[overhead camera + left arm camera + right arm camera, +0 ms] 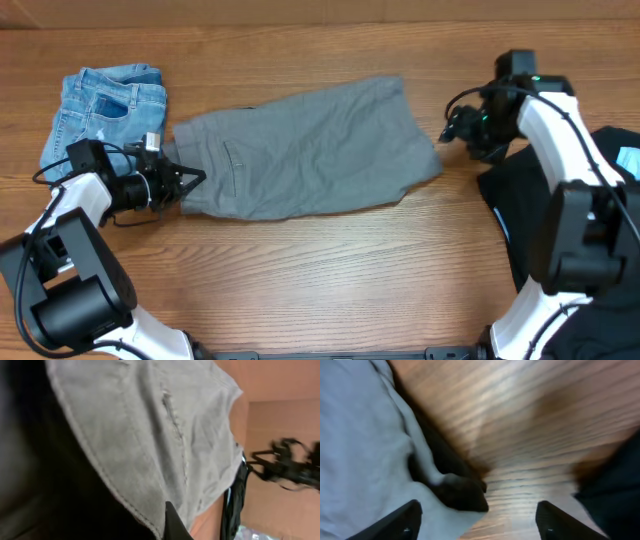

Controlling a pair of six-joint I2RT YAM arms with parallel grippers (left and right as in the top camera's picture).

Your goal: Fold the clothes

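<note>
The grey-khaki shorts [300, 150] lie spread flat across the middle of the table, waistband to the left. My left gripper [190, 182] is at that waistband edge, shut on the fabric. In the left wrist view the grey cloth [150, 435] fills the middle of the frame and one dark fingertip [174, 524] presses into its stitched hem. My right gripper [450, 130] hovers at the shorts' right edge, open. Its two fingers [395, 522] straddle the cloth's edge [360, 435] and bare wood, holding nothing. Folded light-blue denim shorts [105, 110] sit at the far left. A black top [600, 230] lies at the right.
The wooden table [330, 270] shows bare wood in front of the shorts. The black top lies under the right arm's base, close to the right gripper; its dark edge [615, 480] shows in the right wrist view.
</note>
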